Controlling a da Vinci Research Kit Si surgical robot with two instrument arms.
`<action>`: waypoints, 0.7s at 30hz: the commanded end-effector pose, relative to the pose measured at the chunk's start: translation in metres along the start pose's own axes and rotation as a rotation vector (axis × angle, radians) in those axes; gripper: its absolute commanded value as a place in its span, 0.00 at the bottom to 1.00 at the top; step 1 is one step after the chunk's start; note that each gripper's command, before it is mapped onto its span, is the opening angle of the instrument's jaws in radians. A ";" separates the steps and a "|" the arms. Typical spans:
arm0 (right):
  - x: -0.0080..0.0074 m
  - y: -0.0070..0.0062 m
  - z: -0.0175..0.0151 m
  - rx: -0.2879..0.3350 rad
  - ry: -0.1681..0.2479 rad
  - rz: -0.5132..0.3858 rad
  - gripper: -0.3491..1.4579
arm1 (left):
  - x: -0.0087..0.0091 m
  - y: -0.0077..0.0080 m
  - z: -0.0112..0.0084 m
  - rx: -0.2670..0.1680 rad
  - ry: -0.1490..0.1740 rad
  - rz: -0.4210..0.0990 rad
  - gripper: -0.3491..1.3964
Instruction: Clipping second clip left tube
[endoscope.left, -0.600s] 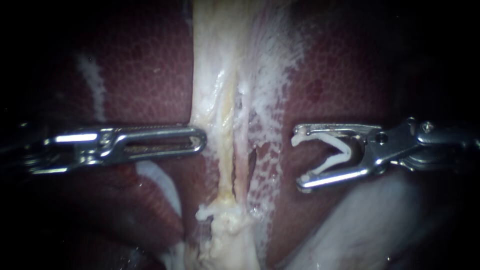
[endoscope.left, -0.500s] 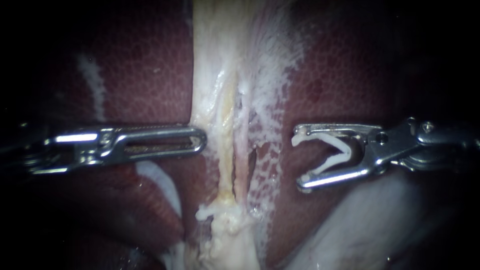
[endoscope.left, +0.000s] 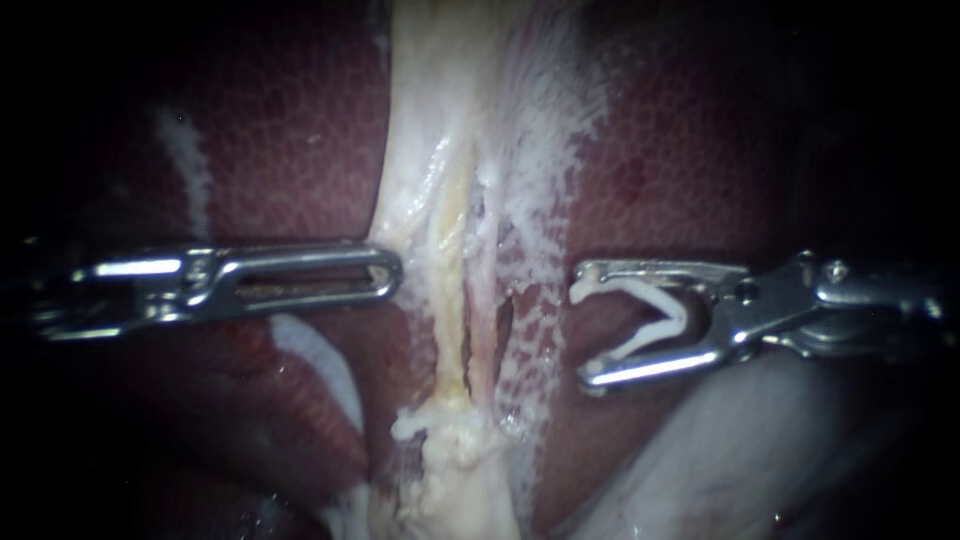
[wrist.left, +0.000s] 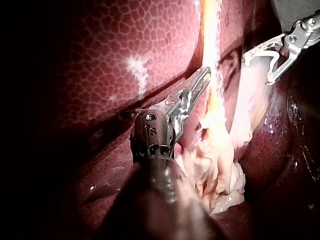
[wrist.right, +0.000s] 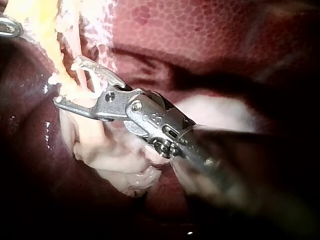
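Note:
Two pale tubes run down the middle of the endoscope view: the yellowish left tube (endoscope.left: 450, 320) and a pinker right tube (endoscope.left: 485, 330). My left instrument (endoscope.left: 392, 273) lies level, its slotted jaws shut on the edge of the pale tissue (endoscope.left: 400, 215) beside the left tube; the left wrist view shows its tip (wrist.left: 204, 75) against that strand. My right instrument (endoscope.left: 580, 328) stands a short way right of both tubes. Its jaws are wide apart with a white clip (endoscope.left: 660, 320) seated between them, one leg on each jaw. It also shows in the right wrist view (wrist.right: 67, 81).
Dark red mottled liver (endoscope.left: 280, 150) lies on both sides of the strand. Frayed white tissue (endoscope.left: 450, 460) bunches below the tubes, with a small white lump (endoscope.left: 410, 425) at its left. A pale smooth mass (endoscope.left: 740, 450) lies under my right instrument.
My right instrument has moved a little left and down, closer to the tubes, with the clip in its jaws. My left instrument has shifted slightly left and up, drawing the tissue edge with it.

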 end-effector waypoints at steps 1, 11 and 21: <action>-0.0005 0.0002 0.0007 0.007 -0.012 0.011 0.52 | -0.0003 -0.0004 -0.0003 0.001 -0.002 -0.003 0.00; -0.0040 0.0019 0.0076 0.046 -0.054 0.065 0.51 | -0.0021 -0.0027 -0.0017 0.010 -0.016 -0.009 0.00; -0.0029 0.0020 0.0112 0.084 -0.059 0.069 0.51 | -0.0021 -0.0027 -0.0018 0.011 -0.015 -0.009 0.00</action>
